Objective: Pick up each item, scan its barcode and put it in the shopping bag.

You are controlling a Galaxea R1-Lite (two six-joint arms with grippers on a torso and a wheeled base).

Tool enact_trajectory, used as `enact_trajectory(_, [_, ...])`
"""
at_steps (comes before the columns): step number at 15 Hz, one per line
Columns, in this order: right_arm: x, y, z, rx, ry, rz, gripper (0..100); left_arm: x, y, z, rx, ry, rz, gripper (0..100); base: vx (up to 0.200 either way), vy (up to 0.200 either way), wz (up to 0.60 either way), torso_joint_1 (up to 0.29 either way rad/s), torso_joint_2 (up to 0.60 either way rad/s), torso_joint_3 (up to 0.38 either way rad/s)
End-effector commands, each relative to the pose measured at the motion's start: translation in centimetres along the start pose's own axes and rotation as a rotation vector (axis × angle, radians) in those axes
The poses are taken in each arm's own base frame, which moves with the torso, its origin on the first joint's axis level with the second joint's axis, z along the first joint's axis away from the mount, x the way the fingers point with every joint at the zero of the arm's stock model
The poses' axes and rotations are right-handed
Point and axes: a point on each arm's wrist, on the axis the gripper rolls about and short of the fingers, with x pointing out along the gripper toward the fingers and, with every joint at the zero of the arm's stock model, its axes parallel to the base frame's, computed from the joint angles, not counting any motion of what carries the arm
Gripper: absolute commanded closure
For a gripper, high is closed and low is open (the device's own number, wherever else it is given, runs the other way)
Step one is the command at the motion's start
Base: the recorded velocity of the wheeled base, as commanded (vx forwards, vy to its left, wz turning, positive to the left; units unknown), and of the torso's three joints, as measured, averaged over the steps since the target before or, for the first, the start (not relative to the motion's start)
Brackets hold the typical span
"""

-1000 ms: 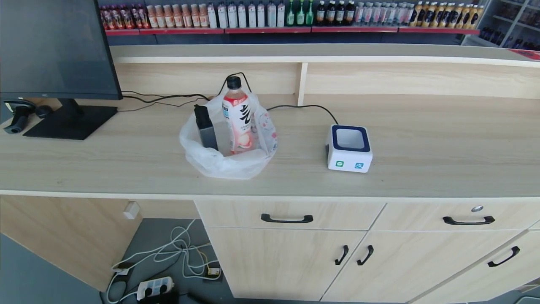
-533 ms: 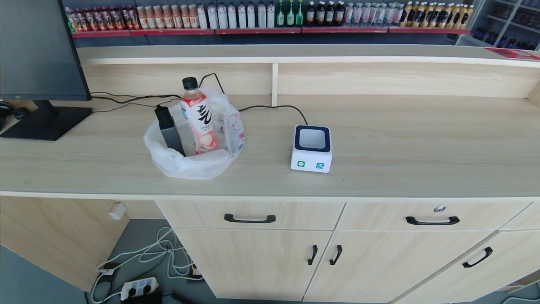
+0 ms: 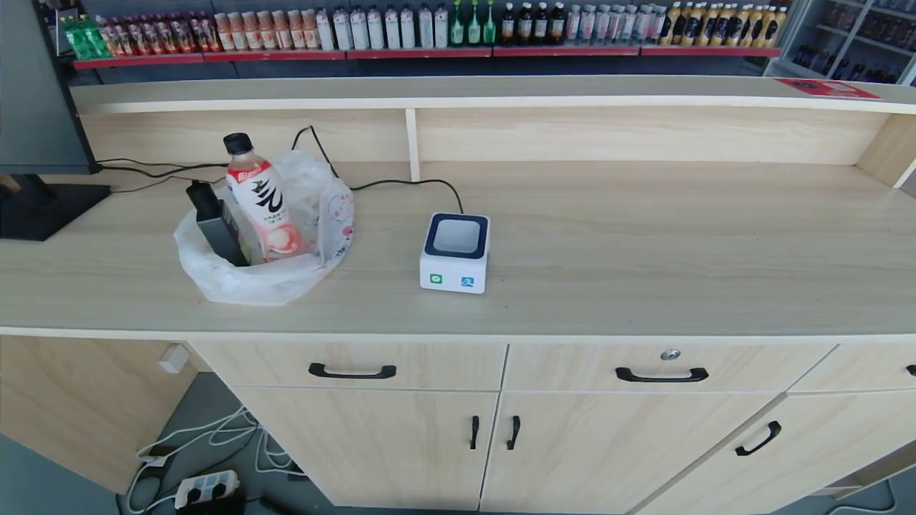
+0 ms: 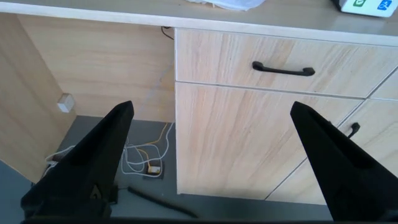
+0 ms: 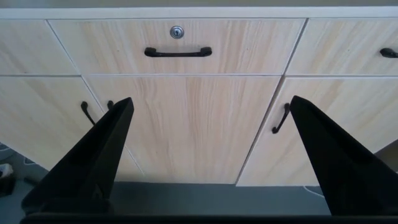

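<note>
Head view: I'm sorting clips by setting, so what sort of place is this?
Probably a small shop's checkout counter: rows of bottled drinks on the shelf behind, a barcode scanner on it, and a shopping bag holding a drink bottle.

You have no legible wording here. The clear plastic bottle with the black cap (image 3: 261, 207) carries a white-and-pink label with one big black brush-stroke character; its smaller print is too fine to read. The white box scanner with the dark blue-rimmed window (image 3: 455, 252), on the bench (image 3: 644, 243) higher than your left tool (image 4: 211, 104), shows a green and a blue square icon on its front. The flat red sign (image 3: 823, 87) on the upper ledge is illegible.
</note>
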Motion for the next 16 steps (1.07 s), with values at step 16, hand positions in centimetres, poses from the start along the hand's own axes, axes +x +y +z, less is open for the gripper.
enact_trajectory(16, [0.01, 0.00, 0.01, 0.007, 0.000, -0.001, 0, 0.01, 0.00, -0.05, -0.005, 0.002, 0.001, 0, -0.125, -0.013, 0.00, 0.002, 0.00, 0.002])
